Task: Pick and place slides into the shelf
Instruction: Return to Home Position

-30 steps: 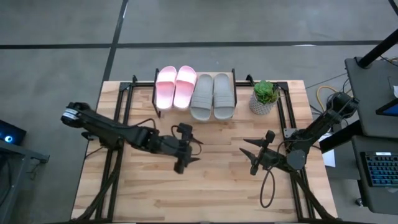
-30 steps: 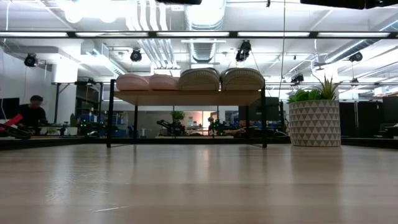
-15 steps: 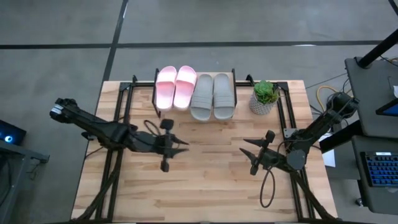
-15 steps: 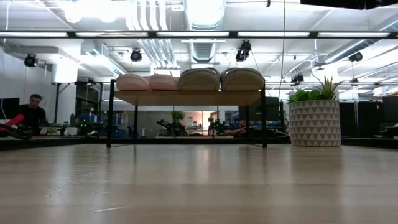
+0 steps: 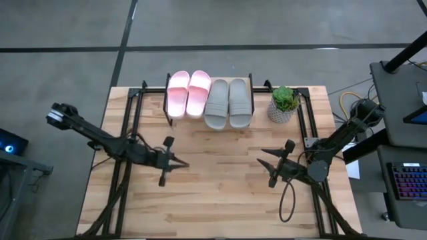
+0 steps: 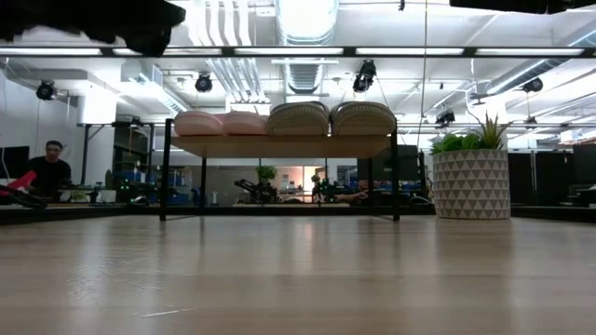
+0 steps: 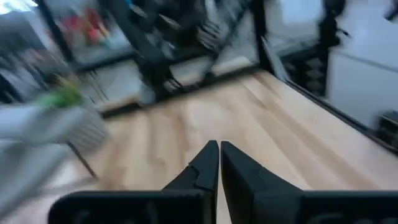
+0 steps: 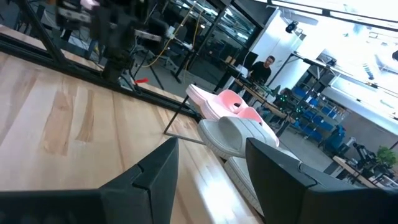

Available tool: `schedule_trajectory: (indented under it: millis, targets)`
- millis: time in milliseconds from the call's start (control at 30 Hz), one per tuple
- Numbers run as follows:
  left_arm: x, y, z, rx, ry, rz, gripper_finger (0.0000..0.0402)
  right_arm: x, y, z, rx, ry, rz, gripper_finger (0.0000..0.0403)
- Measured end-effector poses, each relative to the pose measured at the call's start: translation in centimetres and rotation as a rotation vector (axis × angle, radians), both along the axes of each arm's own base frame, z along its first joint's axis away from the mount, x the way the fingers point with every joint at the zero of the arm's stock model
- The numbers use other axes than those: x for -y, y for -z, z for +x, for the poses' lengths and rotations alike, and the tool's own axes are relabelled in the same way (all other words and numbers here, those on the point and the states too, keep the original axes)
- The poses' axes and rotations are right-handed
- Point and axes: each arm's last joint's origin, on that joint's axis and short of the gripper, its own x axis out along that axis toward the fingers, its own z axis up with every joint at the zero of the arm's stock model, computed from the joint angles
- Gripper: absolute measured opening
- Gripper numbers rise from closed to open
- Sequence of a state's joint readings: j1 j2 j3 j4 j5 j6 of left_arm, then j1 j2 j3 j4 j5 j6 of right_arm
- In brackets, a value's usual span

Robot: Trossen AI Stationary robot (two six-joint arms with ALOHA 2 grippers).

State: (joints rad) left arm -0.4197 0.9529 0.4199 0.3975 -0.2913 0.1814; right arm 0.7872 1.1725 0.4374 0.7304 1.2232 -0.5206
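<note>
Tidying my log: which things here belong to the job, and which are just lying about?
Job: pink slides and grey slides, all four on the shelf; left claw shut, right claw open, both over the table.
Lying about: potted plant beside the shelf.

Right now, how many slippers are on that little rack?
4, all in a row on the shelf: outer pink slide, inner pink slide, inner grey slide, outer grey slide nearest the potted plant. None seems hidden.
</note>
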Motion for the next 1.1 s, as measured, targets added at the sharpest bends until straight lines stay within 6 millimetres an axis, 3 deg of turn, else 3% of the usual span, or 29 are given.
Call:
schedule_trajectory:
  millis: [167, 333, 500, 733, 1100]
  targets:
    - [-3.3, 1.4, -0.1, 0.150, -0.129, 0.040, 0.0000, 0.0, 0.0, 0.0, -0.002, 0.000, -0.005, 0.0178]
    - [-7.3, 0.8, -0.2, 0.169, -0.151, 0.056, 0.0000, 0.0, 0.0, 0.0, -0.003, 0.001, -0.007, 0.0178]
    - [-9.8, -0.2, -2.4, 0.250, -0.240, 0.124, 0.0000, 0.0, 0.0, 0.0, 0.007, 0.000, 0.015, 0.0178]
    - [-10.2, 0.8, -5.5, 0.175, -0.250, 0.054, 0.0000, 0.1, 0.4, -0.1, 0.008, 0.001, 0.028, 0.0178]
    - [-8.7, 1.9, -7.5, 0.092, -0.276, -0.041, 0.0000, 0.2, 0.5, -0.1, 0.009, 0.001, 0.033, 0.0178]
